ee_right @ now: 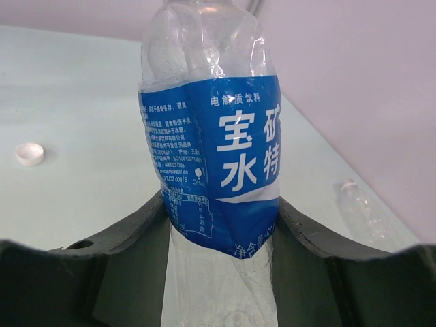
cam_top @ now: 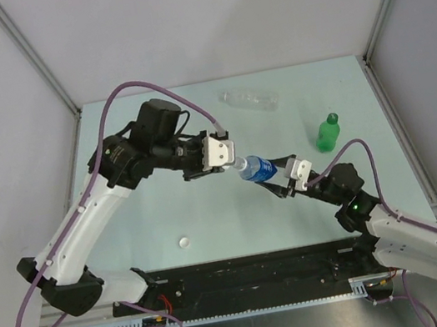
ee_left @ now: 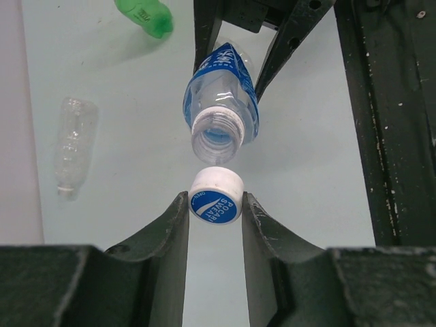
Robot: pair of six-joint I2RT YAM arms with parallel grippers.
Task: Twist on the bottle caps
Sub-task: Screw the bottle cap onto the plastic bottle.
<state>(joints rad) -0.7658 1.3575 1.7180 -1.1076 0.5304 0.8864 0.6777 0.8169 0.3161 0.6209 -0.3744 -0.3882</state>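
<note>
**Cap presented to the neck of the labelled bottle; threads not yet engaged.**

The left fingers (ee_left: 170,228) pinch a white cap (ee_left: 216,196) by its rim. Its printed top faces the wrist and its open side faces the bottle, so a wrist rotation can turn it. The right fingers (ee_right: 136,235) clamp the lower body of the labelled bottle (ee_right: 218,150) and hold it clear of the desk (cam_top: 209,207), tilted with its open neck aimed at the cap. This grip likely serves as the counter-hold against screwing torque. The cap sits just off the mouth with a narrow gap visible, so the step in hand appears to be alignment. The green bottle (cam_top: 327,132) stands upright and appears capped. The unlabelled bottle (cam_top: 248,100) lies on its side, well apart from a loose white cap (cam_top: 184,241).
</note>
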